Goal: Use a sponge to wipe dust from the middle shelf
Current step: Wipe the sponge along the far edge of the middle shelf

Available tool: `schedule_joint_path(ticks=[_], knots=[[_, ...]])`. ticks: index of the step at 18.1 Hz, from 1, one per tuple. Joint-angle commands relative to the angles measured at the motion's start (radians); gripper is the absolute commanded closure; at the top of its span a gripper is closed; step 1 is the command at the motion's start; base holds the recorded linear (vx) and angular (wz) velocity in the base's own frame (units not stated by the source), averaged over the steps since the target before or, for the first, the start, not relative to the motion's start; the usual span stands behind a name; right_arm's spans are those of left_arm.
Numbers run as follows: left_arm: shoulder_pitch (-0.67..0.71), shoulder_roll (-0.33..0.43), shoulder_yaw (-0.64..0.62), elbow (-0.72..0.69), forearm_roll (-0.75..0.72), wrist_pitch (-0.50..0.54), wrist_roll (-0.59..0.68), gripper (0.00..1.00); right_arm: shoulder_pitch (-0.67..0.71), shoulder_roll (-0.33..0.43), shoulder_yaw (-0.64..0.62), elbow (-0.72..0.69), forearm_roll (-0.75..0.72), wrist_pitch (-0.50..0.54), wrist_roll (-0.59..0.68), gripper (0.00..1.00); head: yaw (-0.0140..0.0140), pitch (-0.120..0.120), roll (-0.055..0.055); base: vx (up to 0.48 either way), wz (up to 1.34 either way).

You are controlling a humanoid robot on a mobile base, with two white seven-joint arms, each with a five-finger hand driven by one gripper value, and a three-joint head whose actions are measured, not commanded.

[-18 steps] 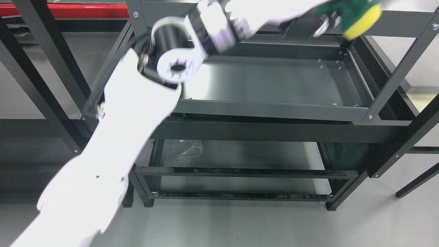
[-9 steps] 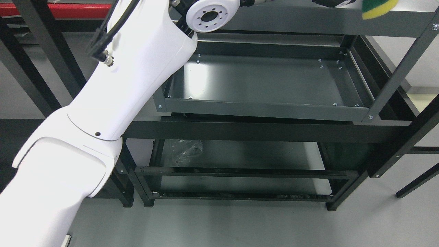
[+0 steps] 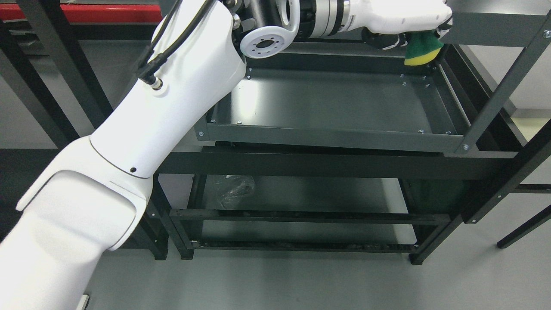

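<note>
Nearest you, the left arm (image 3: 129, 163) rises from the lower left and reaches across the rack. Below it, the bottom shelf (image 3: 301, 193) carries a crumpled clear plastic bag (image 3: 234, 189). Further out, the middle shelf (image 3: 335, 107) — a dark metal tray. At its far right corner, your left hand (image 3: 400, 21) grips the sponge (image 3: 422, 49) — green on top, yellow face down, just over the tray's back rim.

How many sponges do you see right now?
1. The sponge, green on top and yellow below, is held by the left robot hand at the back right corner of the middle shelf. Others could be hidden behind the arm.
</note>
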Motion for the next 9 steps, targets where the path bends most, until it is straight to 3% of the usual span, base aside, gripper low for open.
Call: schedule_joint_path(ticks=[1,3,7,9], knots=[[0.015,0.168,0.135,-0.077,-0.009,-0.096,-0.068,1.00,0.000,-0.017,0.000,-0.017,0.000,0.000,0.000,0.00,0.0000,0.000,0.000,0.000,0.00],[0.066,0.216,0.267,-0.128,-0.003,-0.178,-0.165,1.00,0.000,-0.017,0.000,-0.017,0.000,0.000,0.000,0.00,0.0000,0.000,0.000,0.000,0.00],[0.230,0.233,0.576,-0.226,0.033,-0.178,-0.376,1.00,0.000,-0.017,0.000,-0.017,0.000,0.000,0.000,0.00,0.0000,0.000,0.000,0.000,0.00],[0.253,0.269,0.672,-0.240,0.084,-0.178,-0.440,1.00,0.000,-0.017,0.000,-0.017,0.000,0.000,0.000,0.00,0.0000,0.000,0.000,0.000,0.00]])
